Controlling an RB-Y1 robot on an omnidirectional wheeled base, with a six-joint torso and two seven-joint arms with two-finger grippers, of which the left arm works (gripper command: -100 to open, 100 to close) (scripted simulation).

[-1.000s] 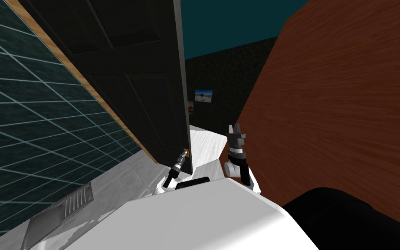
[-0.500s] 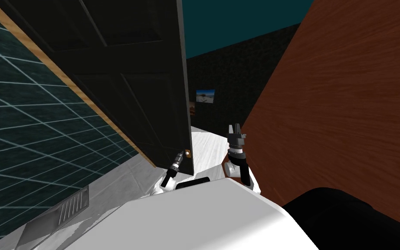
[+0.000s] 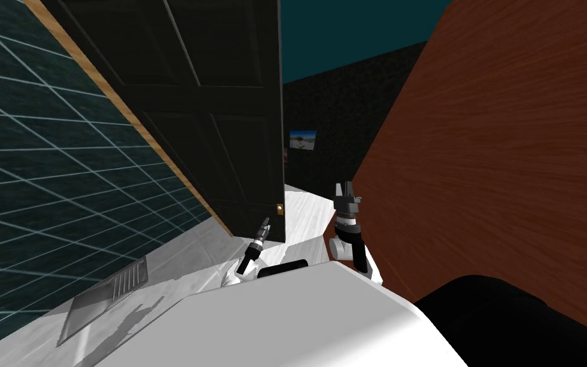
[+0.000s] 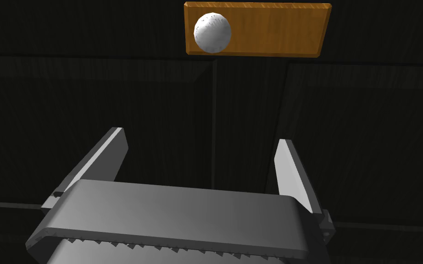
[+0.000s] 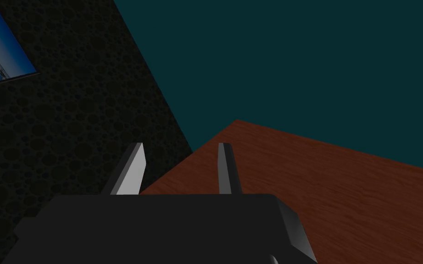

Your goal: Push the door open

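2 fingers (image 4: 107,156) of the left gripper (image 4: 201,136) stand wide apart, holding nothing, close before the dark panelled door (image 4: 91,114). Its white knob (image 4: 212,26) sits beyond the fingertips on an orange plate (image 4: 275,30). The right gripper (image 5: 180,145) is raised beside a reddish-brown wall (image 3: 509,159), its fingers a narrow gap apart.

The light is dim: the black panelled door (image 3: 222,127) shows almost no detail, while the pale marbled floor (image 3: 190,255) and the round white knob (image 4: 212,33) catch the most light. The head lens splays the green tiled wall (image 3: 44,165) and the red-brown wooden wall (image 3: 509,159) toward the corners.
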